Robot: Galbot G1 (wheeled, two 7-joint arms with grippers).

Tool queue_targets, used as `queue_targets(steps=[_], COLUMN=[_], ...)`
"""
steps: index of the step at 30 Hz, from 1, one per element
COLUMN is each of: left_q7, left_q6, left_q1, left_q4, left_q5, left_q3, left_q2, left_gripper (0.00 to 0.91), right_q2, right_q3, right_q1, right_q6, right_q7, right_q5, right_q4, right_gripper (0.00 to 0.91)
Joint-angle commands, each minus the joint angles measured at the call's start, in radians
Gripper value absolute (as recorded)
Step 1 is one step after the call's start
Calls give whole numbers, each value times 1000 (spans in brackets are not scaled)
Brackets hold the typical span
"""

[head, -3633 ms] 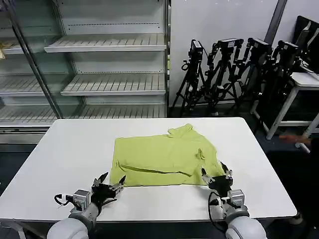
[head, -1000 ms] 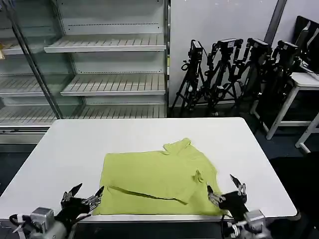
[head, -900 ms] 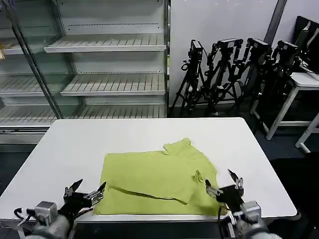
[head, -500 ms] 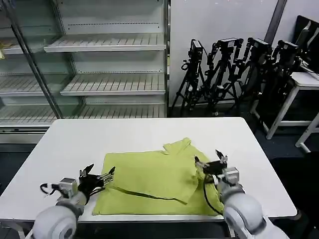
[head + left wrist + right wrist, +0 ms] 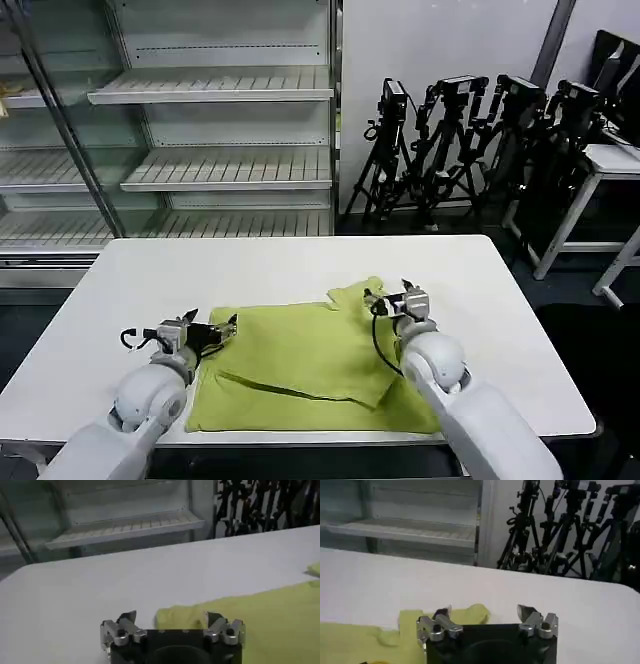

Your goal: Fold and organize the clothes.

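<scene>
Both arms reach forward from the near edge, forearms low and angled inward. The left tool [image 5: 208,332] sits out ahead on the left — fingers spread apart, tips pointing forward and slightly to the robot's right. The right tool [image 5: 390,297] is extended farther forward on the right, its two fingers parted too, aimed away from the body.

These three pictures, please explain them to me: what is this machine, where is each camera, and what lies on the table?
It is a robot with two arms, each ending in a pincer. The wide picture comes from its head, looking down at a white table. On it lies a lime yellow-green shirt, partly folded. The left pincer is at the shirt's far left corner and the right pincer is at the collar end. Both are open and hold nothing. The other two pictures come from cameras on the wrists: one looks past the left pincer at the shirt corner, the other past the right pincer.
</scene>
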Motion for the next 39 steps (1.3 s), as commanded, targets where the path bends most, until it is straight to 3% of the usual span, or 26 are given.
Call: queue_targets(steps=[1,4,5,6,7,20,33,39], left_q7=[6,11,12,12,13,30,37,47], left_q6=[-2,-1,-2,-1,-2,-13,-13,-95], left_q1=[-117,-121,-123,-124,-123,-64,6,20], left_q4=[132,144,150,157,158,113,69,19], left_q5=[-4,-2,-1,-1,-1,-9,-49,-28], left_q3=[61,68,70,71,71,58,24,3], left_q2=[-7,-12,-15,-18,-18,-3,0,4], left_gripper=[907,907,302,91,20,20,20,20], right_q2=[72,90,98,106,109,99,98,97], right_q3=[-37,-35,-32,-27,-24,-12,-13,4], right_q1=[87,102,107,112,113,83,60,45], right_q6=[-4,-3,-4,-4,-4,-4,-3,20], right_q7=[7,6,9,14,15,21,24,16], right_q5=[26,30,40,52,60,191,185,161], right_q4=[-147,-178,-191,-204,-207,-180,-167,-128], right_gripper=[907,907,907,564,20,0,0,0])
